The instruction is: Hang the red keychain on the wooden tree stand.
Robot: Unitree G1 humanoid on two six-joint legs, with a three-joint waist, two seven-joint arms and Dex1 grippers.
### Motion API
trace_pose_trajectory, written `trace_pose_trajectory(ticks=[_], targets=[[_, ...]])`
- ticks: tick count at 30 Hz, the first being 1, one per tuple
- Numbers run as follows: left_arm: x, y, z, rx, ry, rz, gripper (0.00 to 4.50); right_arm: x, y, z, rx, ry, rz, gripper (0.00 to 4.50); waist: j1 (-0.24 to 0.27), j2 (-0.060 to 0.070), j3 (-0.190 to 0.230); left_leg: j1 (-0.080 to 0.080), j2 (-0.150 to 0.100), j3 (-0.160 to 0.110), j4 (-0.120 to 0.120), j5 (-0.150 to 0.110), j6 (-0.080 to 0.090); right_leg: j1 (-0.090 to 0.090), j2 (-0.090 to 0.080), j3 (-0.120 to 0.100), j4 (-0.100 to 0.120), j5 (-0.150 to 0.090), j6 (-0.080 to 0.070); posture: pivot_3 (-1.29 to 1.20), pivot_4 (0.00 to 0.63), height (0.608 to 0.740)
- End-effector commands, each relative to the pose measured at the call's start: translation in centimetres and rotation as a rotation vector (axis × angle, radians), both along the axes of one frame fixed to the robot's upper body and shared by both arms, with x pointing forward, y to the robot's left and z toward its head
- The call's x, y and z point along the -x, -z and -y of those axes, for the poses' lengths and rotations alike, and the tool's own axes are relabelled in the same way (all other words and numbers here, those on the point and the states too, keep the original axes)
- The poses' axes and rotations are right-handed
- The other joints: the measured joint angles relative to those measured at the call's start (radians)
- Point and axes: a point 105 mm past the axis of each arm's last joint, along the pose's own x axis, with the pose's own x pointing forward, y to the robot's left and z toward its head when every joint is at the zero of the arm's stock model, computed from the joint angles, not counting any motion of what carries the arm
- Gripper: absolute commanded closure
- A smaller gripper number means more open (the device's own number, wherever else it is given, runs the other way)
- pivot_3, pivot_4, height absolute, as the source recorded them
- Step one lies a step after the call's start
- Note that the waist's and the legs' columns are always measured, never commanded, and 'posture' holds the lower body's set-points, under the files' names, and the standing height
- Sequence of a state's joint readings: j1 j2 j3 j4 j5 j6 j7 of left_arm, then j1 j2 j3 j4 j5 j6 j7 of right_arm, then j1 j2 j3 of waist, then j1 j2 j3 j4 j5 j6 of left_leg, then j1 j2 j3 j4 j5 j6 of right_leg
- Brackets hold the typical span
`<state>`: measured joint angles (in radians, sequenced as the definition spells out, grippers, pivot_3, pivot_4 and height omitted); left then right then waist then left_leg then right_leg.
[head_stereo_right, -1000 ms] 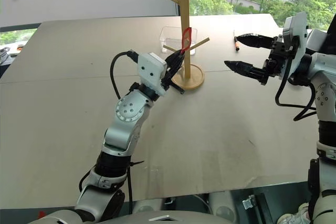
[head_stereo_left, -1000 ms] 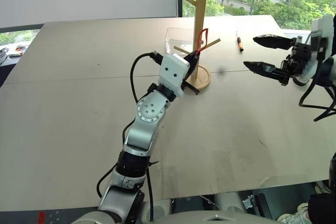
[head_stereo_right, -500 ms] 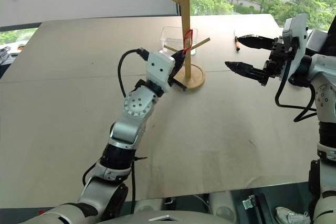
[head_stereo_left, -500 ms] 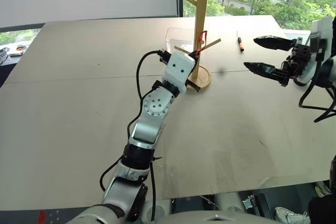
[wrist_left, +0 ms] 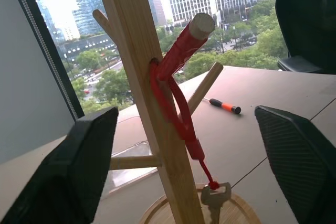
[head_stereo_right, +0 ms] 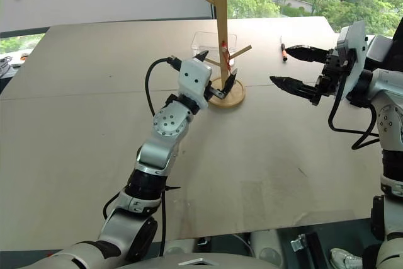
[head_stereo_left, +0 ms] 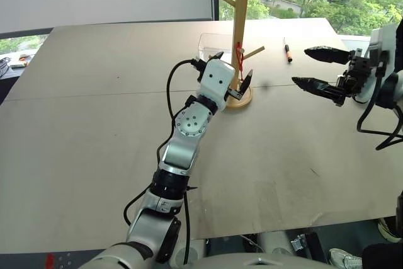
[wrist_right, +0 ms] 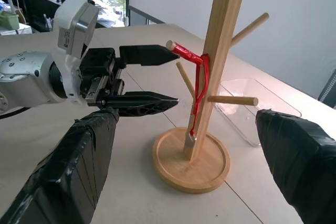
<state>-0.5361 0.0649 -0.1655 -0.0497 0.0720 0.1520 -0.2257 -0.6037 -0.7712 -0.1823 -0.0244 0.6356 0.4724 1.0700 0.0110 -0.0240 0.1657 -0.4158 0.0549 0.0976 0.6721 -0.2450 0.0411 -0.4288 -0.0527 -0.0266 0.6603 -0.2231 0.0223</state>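
My left end effector [head_stereo_left: 230,75] has its two black fingers spread wide and gripping nothing; they sit either side of the pole of the tall light-wood tree stand [head_stereo_left: 240,26], well above its round disc base, without touching it as far as I can see. The thin red strap keychain [wrist_left: 176,98] is looped over one upward-angled peg close to where the peg meets the pole, and it hangs down along the pole with its small silvery metal key just above the disc base. From my right wrist view the strap drapes from the peg tip side in to the pole and then falls straight. My right end effector [head_stereo_left: 320,67] hovers off to the right of the stand, well apart from it, above the counter [head_stereo_left: 94,124], its fingers also spread and empty, pointing toward the stand. Just behind the stand lies a clear plastic rectangular tray [head_stereo_left: 211,45], resting on the counter. Further right, between the stand and my right end effector but farther back, a black-and-orange screwdriver [head_stereo_left: 287,50] lies flat on the counter.
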Motion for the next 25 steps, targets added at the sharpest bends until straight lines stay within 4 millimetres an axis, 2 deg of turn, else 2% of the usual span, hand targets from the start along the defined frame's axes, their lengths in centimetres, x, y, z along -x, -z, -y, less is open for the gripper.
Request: trace_pose_trajectory(ticks=[1, 5, 7, 9, 12, 15, 20, 25], targets=[[0.0, 0.2, -2.3, 0.084, -0.067, -0.037, 0.07, -1.1, 0.0, 1.4, -0.066, 0.137, 0.042, 0.0, -0.001, 0.0, 0.0, 0.0, 0.0, 0.0, 0.0, 0.0, 0.0, 0.0, 0.0, 0.0, 0.0, 0.0, 0.0, 0.0, 0.15, 0.74], [-0.2, 2.6, -7.2, 0.147, -0.213, -0.11, 0.07, -3.9, 2.5, 2.0, -0.166, 0.374, 0.062, 0.0, -0.006, 0.0, 0.0, 0.001, 0.0, 0.0, 0.0, 0.0, 0.0, 0.0, 0.001, 0.0, 0.001, 0.0, 0.0, 0.0, 0.15, 0.74], [-0.3, 3.3, -9.2, 0.167, -0.281, -0.128, 0.07, -4.8, 3.7, 2.2, -0.189, 0.461, 0.07, 0.0, -0.007, 0.0, 0.0, 0.0, 0.001, 0.0, 0.0, 0.0, -0.001, -0.001, 0.001, 0.0, 0.001, 0.0, 0.0, 0.0, 0.15, 0.74], [-0.4, 4.2, -12.1, 0.188, -0.383, -0.141, 0.07, -5.7, 5.3, 2.5, -0.226, 0.56, 0.073, 0.0, -0.007, 0.0, 0.0, 0.0, 0.001, 0.001, 0.0, 0.001, -0.002, -0.001, 0.001, 0.0, 0.001, 0.0, 0.0, 0.0, 0.15, 0.74], [-0.1, 5.2, -14.9, 0.193, -0.484, -0.143, 0.07, -6.7, 7.9, 2.8, -0.27, 0.672, 0.05, 0.0, -0.007, 0.0, 0.0, 0.0, 0.001, 0.001, 0.0, 0.002, -0.003, -0.001, 0.001, 0.0, 0.001, 0.0, 0.0, 0.0, 0.15, 0.74], [0.1, 5.6, -15.8, 0.203, -0.518, -0.142, 0.07, -7.3, 9.4, 3.3, -0.298, 0.756, 0.043, 0.0, -0.001, 0.0, 0.0, 0.0, 0.001, 0.001, 0.0, 0.002, -0.003, -0.001, 0.0, 0.0, 0.001, 0.0, 0.0, 0.0, 0.15, 0.74], [0.6, 6.6, -16.2, 0.211, -0.541, -0.146, 0.07, -7.9, 11.6, 4.3, -0.329, 0.883, 0.026, 0.0, 0.0, 0.0, 0.0, 0.0, 0.0, 0.002, 0.0, 0.002, -0.003, -0.001, 0.0, 0.0, 0.001, 0.0, 0.0, 0.0, 0.15, 0.74], [0.6, 7.7, -16.4, 0.248, -0.555, -0.18, 0.07, -8.2, 12.5, 5.2, -0.347, 0.953, 0.034, 0.0, -0.007, 0.0, 0.0, 0.0, 0.001, 0.002, -0.001, 0.001, -0.002, -0.001, 0.0, 0.0, 0.001, 0.0, 0.0, 0.0, 0.15, 0.74]])
